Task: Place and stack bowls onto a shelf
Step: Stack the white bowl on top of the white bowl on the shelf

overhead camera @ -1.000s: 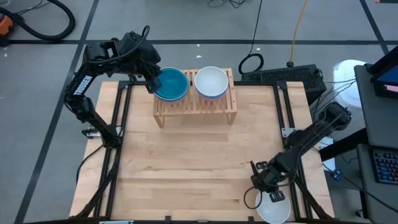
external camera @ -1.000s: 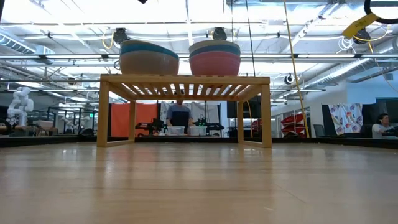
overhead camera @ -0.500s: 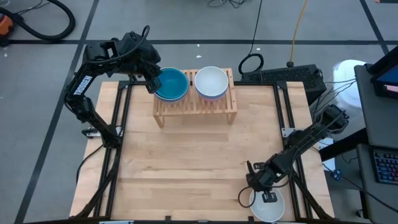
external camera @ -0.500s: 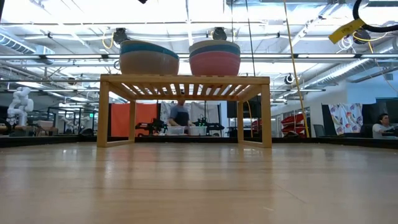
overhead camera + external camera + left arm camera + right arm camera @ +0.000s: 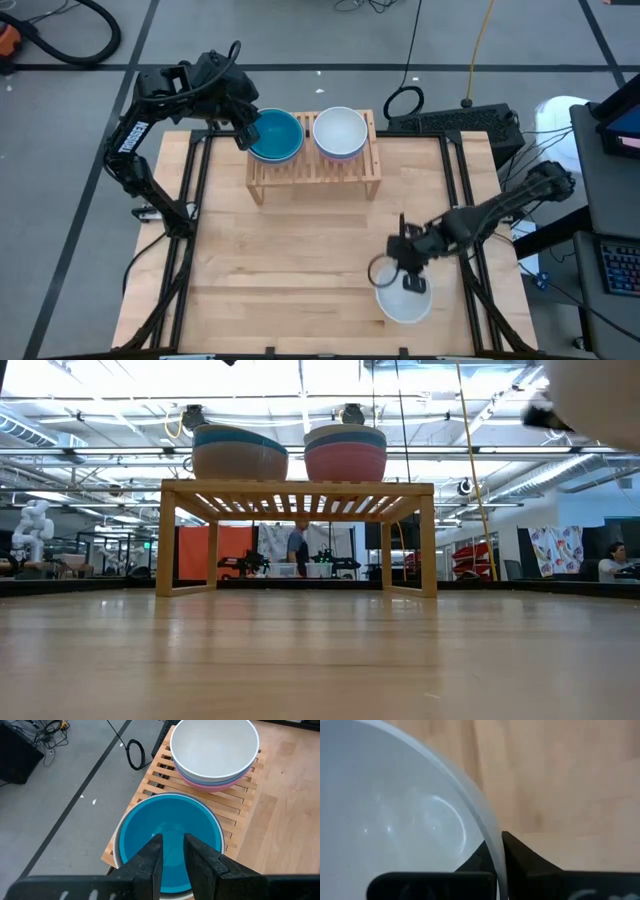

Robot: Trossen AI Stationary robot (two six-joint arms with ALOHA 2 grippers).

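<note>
two stacks of bowls sit side by side on the shelf (image 5: 314,165): a blue bowl (image 5: 275,135) tops one, a white bowl (image 5: 340,130) over a pink one tops the other. the left gripper (image 5: 247,133) hangs at the blue bowl's rim, fingers slightly apart, gripping nothing. well in front of the shelf, the right gripper (image 5: 414,283) is clamped on the rim of another white bowl (image 5: 403,300), over the table (image 5: 300,260).
</note>
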